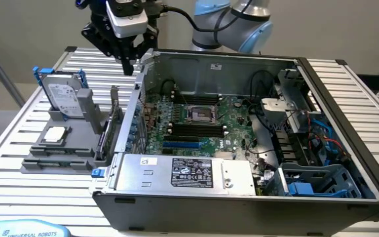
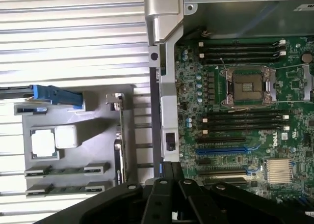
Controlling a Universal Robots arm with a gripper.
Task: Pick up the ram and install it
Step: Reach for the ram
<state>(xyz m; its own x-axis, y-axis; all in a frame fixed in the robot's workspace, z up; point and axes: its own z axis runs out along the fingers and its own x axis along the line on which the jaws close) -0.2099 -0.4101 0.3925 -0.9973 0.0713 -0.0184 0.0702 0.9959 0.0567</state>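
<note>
The arm (image 1: 232, 22) reaches over from behind the case (image 1: 176, 207). It holds the tool (image 1: 129, 61) up high, pointing straight down. The tool hangs above the table (image 1: 18, 192), just outside the case's back corner on the exterior view's left. It touches nothing and holds nothing. It is shut. The ram (image 2: 66, 171) stands on its long edge in a grey holder (image 2: 93, 135) on the table beside the case, with a second stick just beside it.
</note>
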